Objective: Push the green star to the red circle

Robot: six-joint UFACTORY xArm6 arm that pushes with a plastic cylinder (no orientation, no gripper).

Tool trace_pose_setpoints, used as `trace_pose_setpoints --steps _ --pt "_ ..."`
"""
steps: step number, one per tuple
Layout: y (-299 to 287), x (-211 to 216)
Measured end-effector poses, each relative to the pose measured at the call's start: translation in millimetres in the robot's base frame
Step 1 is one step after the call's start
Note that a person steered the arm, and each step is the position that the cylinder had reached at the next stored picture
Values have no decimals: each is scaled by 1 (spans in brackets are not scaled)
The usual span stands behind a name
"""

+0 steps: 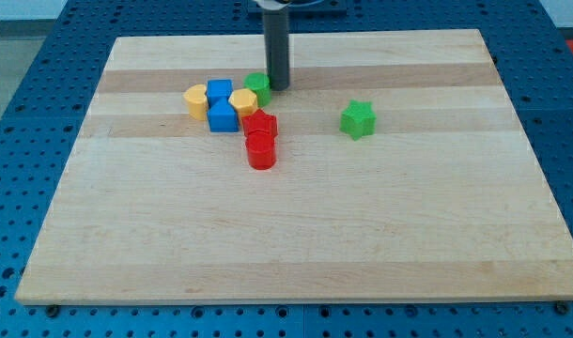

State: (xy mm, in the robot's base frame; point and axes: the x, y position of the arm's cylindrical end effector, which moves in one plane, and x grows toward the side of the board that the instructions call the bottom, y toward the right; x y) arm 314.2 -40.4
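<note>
Red circle [261,150] sits nearest, touching the red block [260,124] above. Green star [358,119] lies well apart rightward. Our tip [278,88] carries no claw and rests beside a green block [257,86].

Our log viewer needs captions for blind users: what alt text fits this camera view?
My tip rests beside a green block atop a cluster of blue, yellow and red blocks on a wooden board. The green star sits alone to the view's right, apart from the red circle at the cluster's bottom.
</note>
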Motion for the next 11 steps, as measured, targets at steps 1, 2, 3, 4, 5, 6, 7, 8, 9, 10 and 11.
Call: trace_pose_setpoints --steps 1,2,3,4,5,6,7,8,9,10,11 --pt "-15 8" --pt "-19 9" --pt "-13 8" --pt "37 3" --pt "95 3" --pt "138 19" --pt "141 53" --pt "141 90" --pt "138 111" --pt "122 112" --pt "101 112"
